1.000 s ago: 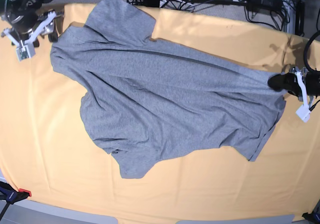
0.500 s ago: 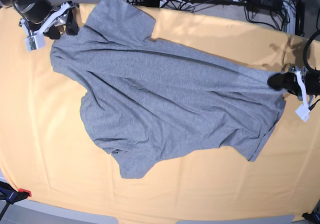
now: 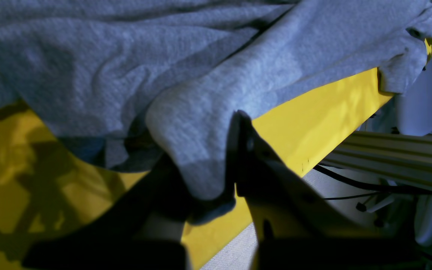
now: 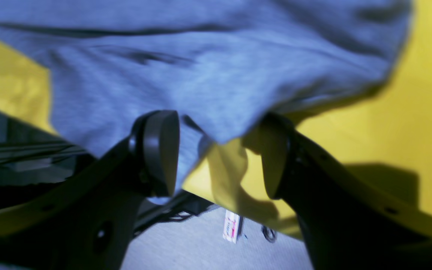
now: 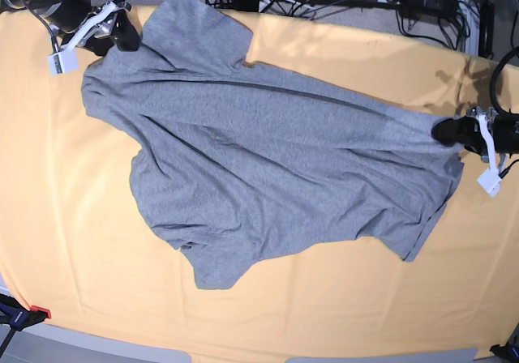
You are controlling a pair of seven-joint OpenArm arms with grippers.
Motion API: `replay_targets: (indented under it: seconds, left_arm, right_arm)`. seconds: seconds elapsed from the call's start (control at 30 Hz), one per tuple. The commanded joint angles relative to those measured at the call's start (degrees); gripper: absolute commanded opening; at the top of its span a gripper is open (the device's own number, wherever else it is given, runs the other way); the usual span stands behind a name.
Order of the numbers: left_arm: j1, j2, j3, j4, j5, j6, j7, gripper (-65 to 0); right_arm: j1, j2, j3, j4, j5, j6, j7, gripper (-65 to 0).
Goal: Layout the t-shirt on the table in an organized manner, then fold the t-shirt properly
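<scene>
Right claw [image 4: 216,157]: two black fingers with rounded oval pads [image 4: 160,152], small screw holes along dark finger arms, lower half of wrist frame. In base view, upper left: black arm body, white finger bracket, small white block at its tip. Left claw [image 5: 454,132], right edge of base view: black tip, white bracket, white tag-like block below. Wrist view: dark fingers, grey cloth between them, lower centre.

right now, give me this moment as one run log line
stage: laying out | t-shirt: spread, creased, on table | left hand: shut on t-shirt edge | right hand: open at opposite corner, cloth between jaws
</scene>
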Motion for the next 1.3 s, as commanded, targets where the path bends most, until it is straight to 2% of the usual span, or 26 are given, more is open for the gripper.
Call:
replay_targets:
  seconds: [0.0, 0.13, 0.23, 0.37, 0.4, 0.5, 0.8, 0.9, 1.0, 1.27]
  left_arm:
    - [-0.8, -1.6, -0.8, 0.6, -1.0, -0.2, -0.6, -65.0]
    - [-0.9, -1.6, -0.8, 0.6, -1.0, -0.2, -0.6, -65.0]
    - [-0.8, -1.6, -0.8, 0.6, -1.0, -0.2, -0.6, -65.0]
    - [-0.8, -1.6, -0.8, 0.6, -1.0, -0.2, -0.6, -65.0]
    - [-0.8, -1.6, -0.8, 0.6, -1.0, -0.2, -0.6, -65.0]
    - [-0.9, -1.6, -0.8, 0.6, -1.0, -0.2, -0.6, -65.0]
    - [-0.9, -1.6, -0.8, 0.6, -1.0, 0.2, -0.6, -65.0]
    - [-0.9, -1.7, -0.8, 0.6, -1.0, 2.0, -0.6, -65.0]
    - [-1.2, -1.8, -0.8, 1.0, -1.0, 2.0, -0.6, -65.0]
    - [-1.0, -1.8, -0.8, 7.4, -1.0, 2.0, -0.6, -65.0]
  right_arm:
    - [-0.2, 0.6, 0.3, 0.7, 1.2, 0.8, 1.0, -29.3]
    - [0.4, 0.5, 0.3, 0.7, 1.2, 1.0, 1.5, -29.7]
    - [1.2, 0.5, 0.3, 0.7, 1.2, 1.0, 1.5, -37.0]
    - [2.1, 0.5, 0.3, 0.7, 1.5, 1.7, 1.5, -40.2]
    - [2.1, 0.5, 0.3, 0.7, 1.6, 2.3, 1.5, -44.7]
    - [2.1, 0.5, 0.3, 0.7, 1.5, 3.3, 1.5, -65.0]
    - [1.9, 1.9, 0.3, 0.9, 1.6, 3.3, -0.4, -65.0]
    - [1.9, 3.6, 0.3, 1.1, 1.8, 3.3, -3.9, -65.0]
    - [1.7, 6.0, 0.3, 2.9, 5.0, 3.3, -7.8, -65.0]
    - [1.4, 10.8, 0.3, 10.2, 6.4, 3.3, -10.5, -65.0]
